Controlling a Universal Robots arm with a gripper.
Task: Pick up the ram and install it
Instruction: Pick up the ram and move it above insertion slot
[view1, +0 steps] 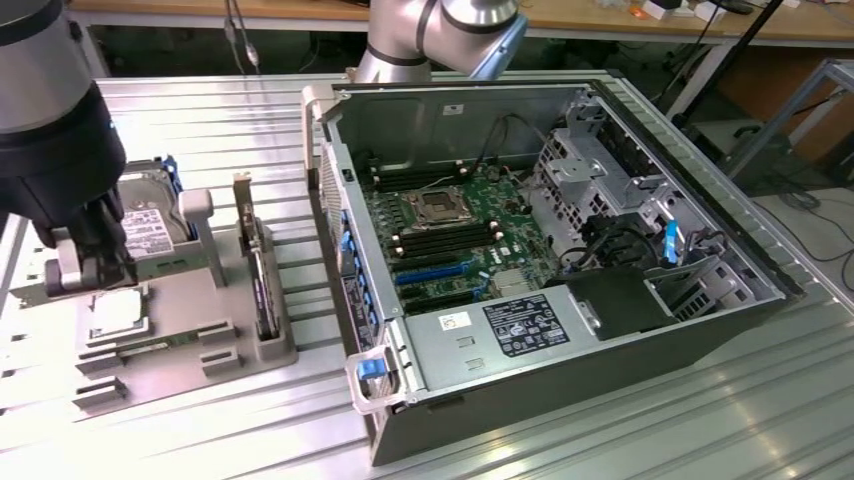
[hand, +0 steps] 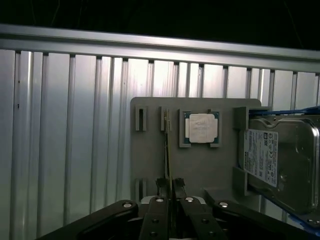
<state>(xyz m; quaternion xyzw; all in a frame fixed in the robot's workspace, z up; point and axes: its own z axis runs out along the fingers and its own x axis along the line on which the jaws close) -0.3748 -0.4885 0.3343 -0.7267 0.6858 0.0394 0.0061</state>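
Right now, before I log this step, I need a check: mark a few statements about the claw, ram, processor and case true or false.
1. The claw is closed on the ram. True.
2. The computer case stands open. True.
3. The ram is seated inside the case. False: it is in the claw, at the gray holder.
4. The processor chip lies on the bare table. False: it rests in the holder, beside the ram.

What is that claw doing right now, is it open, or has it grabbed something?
Gripper: closed on the ram, the thin stick seen edge-on between its fingers, at the grey holder.
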